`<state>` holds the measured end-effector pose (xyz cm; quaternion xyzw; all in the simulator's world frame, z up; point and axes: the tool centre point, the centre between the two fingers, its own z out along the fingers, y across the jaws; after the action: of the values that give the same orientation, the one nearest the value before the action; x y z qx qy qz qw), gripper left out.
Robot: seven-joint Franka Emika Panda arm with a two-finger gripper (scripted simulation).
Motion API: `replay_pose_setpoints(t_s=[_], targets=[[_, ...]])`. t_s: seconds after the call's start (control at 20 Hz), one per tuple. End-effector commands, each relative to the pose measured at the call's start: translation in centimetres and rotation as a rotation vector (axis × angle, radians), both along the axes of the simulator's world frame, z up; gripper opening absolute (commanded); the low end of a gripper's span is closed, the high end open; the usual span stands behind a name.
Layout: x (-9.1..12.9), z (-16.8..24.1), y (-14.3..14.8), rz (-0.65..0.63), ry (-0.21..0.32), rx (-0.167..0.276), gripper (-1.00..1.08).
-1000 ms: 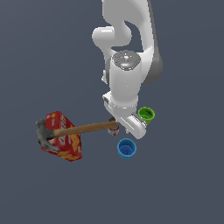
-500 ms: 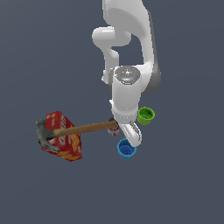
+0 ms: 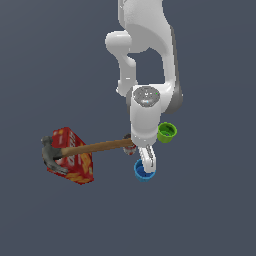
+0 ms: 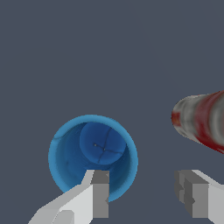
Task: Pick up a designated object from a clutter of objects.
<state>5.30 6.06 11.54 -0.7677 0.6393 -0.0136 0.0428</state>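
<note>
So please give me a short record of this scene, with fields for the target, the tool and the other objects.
target: blue cup, upright, mouth open
tool: tool open, one finger over the cup's rim, the other outside it
nearby: small can beside the cup
other objects: green cup, hammer resting on red box
grasp: not yet closed

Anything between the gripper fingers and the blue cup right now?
No. In the wrist view one finger already overlaps the blue cup rim, with nothing between; the small can lies off to the side.
</note>
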Motion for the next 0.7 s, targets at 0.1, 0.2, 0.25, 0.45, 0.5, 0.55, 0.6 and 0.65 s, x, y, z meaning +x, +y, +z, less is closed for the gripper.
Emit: replay_pose_setpoints(t_s=[0.1, 0.2, 0.25, 0.45, 0.5, 0.55, 0.6, 0.65], targets=[[0.0, -0.9, 0.1, -0.060, -0.001, 0.004, 0.28], [0.0, -1.1, 0.2, -0.076, -0.002, 0.005, 0.28], [0.0, -1.2, 0.2, -0.082, -0.002, 0.005, 0.28], [0.0, -1.3, 0.2, -0.092, -0.002, 0.006, 0.28], [0.0, -1.3, 0.2, -0.088, -0.001, 0.005, 0.28], [0.0, -1.3, 0.2, -0.088, -0.001, 0.005, 0.28], [0.0, -1.4, 0.2, -0.088, -0.001, 0.005, 0.28], [0.0, -1.6, 0.2, -0.088, -0.001, 0.005, 0.28]])
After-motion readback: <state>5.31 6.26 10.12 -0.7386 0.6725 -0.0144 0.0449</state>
